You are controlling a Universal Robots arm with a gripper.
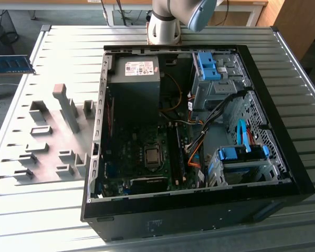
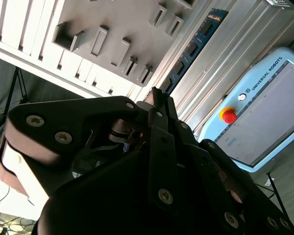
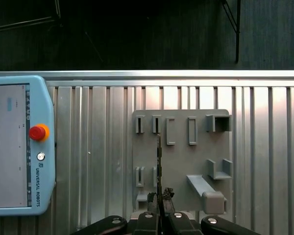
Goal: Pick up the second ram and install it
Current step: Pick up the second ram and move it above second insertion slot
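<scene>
Your claw (image 3: 160,197) is clamped on one end of the ram stick (image 2: 191,49), holding it in the air near the grey rack (image 3: 179,166), probably so the long contact edge is free for seating.

In both wrist views, a line of dark lettering is seen along the rim of the light-blue teach pendant (image 3: 19,147) (image 2: 264,112), beside its red stop button (image 3: 37,132); it is a maker's name and is left unread. In the exterior view, a white label (image 1: 140,69) is borne on the power supply (image 1: 134,92); its print cannot be made out.
</scene>
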